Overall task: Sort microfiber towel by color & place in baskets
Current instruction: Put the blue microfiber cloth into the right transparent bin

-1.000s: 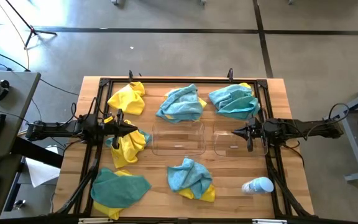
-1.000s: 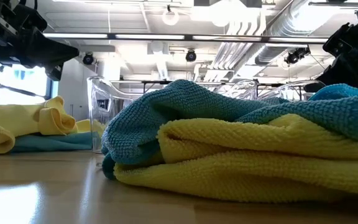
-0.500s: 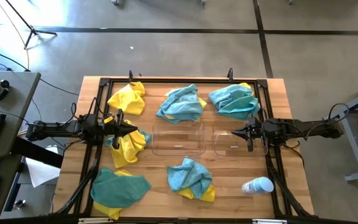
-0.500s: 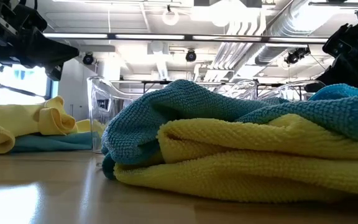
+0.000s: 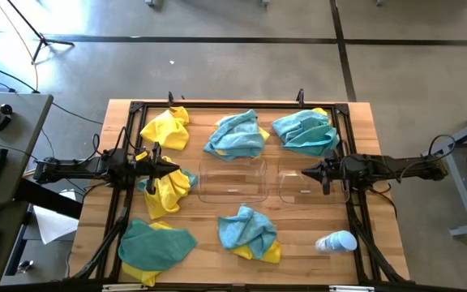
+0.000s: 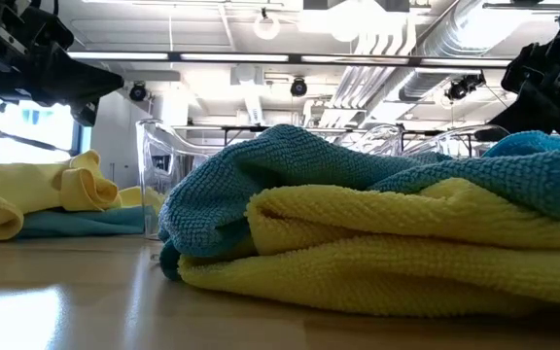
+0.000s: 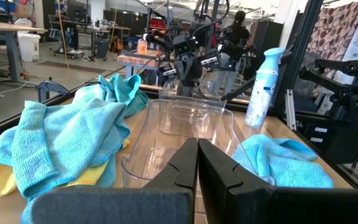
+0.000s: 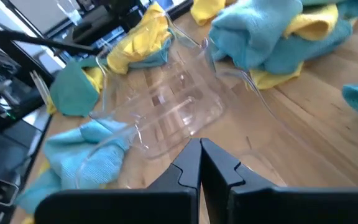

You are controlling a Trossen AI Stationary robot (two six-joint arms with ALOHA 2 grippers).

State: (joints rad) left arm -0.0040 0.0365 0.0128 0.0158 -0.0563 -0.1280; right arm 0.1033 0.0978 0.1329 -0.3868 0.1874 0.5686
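Compared with the earlier frames, nothing on the table has shifted. The only change is slight: in the low view the right arm sits a little higher at the picture's edge.

The left gripper [image 5: 173, 168] hovers over the left side of the table, pointing inward above a yellow towel [image 5: 169, 191], fingers pressed together and empty. The right gripper [image 5: 305, 172] reaches in level from the right, its tip above the right basket [image 5: 292, 193], fingers likewise closed on nothing.

The two clear baskets stand side by side at the table's middle; the left basket [image 5: 232, 192] and the right one hold no towels.

Towels lie around them:
- a yellow one [image 5: 166, 127] at the far left;
- blue ones at far centre [image 5: 235, 135] and far right [image 5: 305, 130];
- a teal one over yellow [image 5: 154, 244] at the near left;
- a blue one over yellow [image 5: 248, 230] at near centre.

A spray bottle [image 5: 336, 242] stands at the near right.
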